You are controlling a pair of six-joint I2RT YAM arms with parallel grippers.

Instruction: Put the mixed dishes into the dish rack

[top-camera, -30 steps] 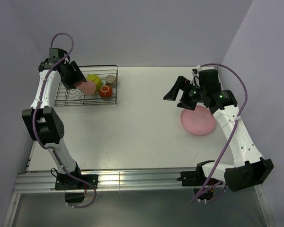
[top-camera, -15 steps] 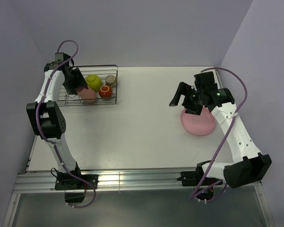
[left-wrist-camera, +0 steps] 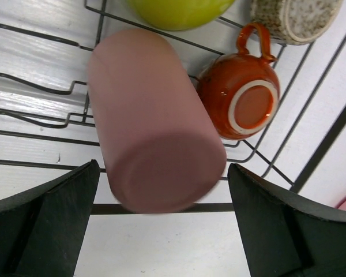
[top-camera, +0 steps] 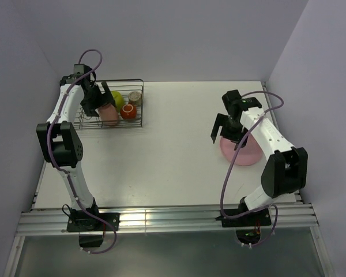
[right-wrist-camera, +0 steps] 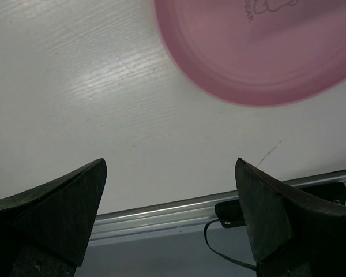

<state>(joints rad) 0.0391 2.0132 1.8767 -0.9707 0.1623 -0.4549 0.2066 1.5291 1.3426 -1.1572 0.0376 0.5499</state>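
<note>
So, step: salmon-pink cup (left-wrist-camera: 155, 144) drop-off into the dish rack (top-camera: 127, 126), which looks done
left claw (left-wrist-camera: 162, 167): fingers apart, one on each side of the cup, a gap showing on both sides, nothing clamped
cup: lying on its side on the rack wires, base towards the wrist camera, just beside the orange-red mug (left-wrist-camera: 239, 95)
also in rack: lime-green bowl (top-camera: 119, 98) and beige-grey cup (left-wrist-camera: 297, 17), both at the far side
left out: pink plate (right-wrist-camera: 259, 52), flat on the surface (top-camera: 173, 144) at the right, well apart from the rack
right claw (right-wrist-camera: 170, 164): wide apart, empty, hanging over the plate's edge and not touching it
progress: four of five loaded, my read
next, left: lift straight out without knocking the cup
next, right: get a finger under the plate rim; it's flat and thin, so an edge grip is likely to slip
</note>
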